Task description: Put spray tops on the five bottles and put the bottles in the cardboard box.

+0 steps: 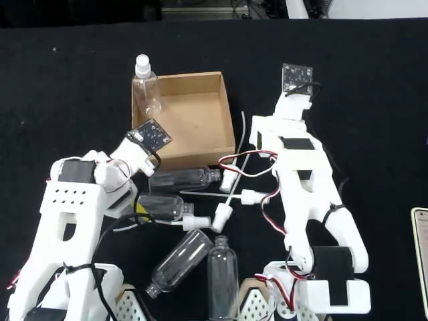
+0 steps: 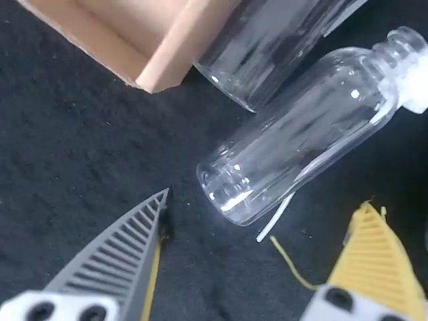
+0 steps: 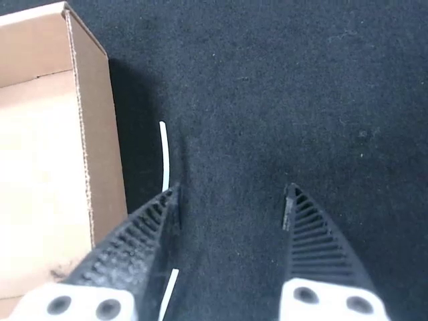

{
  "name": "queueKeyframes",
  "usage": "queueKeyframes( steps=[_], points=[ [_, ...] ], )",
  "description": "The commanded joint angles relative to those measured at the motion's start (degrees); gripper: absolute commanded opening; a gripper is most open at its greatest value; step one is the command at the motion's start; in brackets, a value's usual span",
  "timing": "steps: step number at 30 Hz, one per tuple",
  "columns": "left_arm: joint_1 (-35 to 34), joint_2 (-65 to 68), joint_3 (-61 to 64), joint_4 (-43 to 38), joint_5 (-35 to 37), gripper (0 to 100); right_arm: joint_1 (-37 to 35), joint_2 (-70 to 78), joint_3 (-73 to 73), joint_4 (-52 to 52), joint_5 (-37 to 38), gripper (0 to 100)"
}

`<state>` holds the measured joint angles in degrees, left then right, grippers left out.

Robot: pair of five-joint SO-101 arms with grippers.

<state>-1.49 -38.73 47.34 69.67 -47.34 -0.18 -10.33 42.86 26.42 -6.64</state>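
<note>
The cardboard box (image 1: 200, 120) sits at the table's middle back, with one capped bottle (image 1: 146, 83) upright in its far left corner. Several clear bottles lie in front of it: one (image 1: 184, 179) along the box's front wall, one (image 1: 162, 206) below it with a white top at its neck, and two (image 1: 177, 261) (image 1: 222, 274) nearer the front. Loose spray tops (image 1: 251, 196) (image 1: 223, 215) lie between the arms. My left gripper (image 2: 265, 200) is open over the base of a lying bottle (image 2: 301, 140), beside the box corner (image 2: 157, 73). My right gripper (image 3: 229, 194) is open over bare cloth beside the box's wall (image 3: 93, 134).
A thin white tube (image 3: 164, 157) lies on the black cloth next to the box's right wall, close to one right finger. A flat device (image 1: 420, 261) lies at the table's right edge. Red and white cables run across the right arm (image 1: 301, 174).
</note>
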Motion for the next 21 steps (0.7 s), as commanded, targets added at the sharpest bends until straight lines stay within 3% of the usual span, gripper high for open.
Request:
queueKeyframes(
  steps=[1, 10, 21],
  points=[
    [3.0, 1.5, 0.5, -1.0, -3.0, 38, 1.2, -3.4, -0.5, -1.1, 0.0, 21.1],
    [3.7, 16.7, -3.7, -5.3, -4.6, 38, 1.2, -3.4, -0.5, -1.1, 0.0, 21.1],
    [4.3, 20.7, -4.7, -7.1, -4.8, 38, 1.2, -3.4, -0.5, -1.1, 0.0, 21.1]
  ],
)
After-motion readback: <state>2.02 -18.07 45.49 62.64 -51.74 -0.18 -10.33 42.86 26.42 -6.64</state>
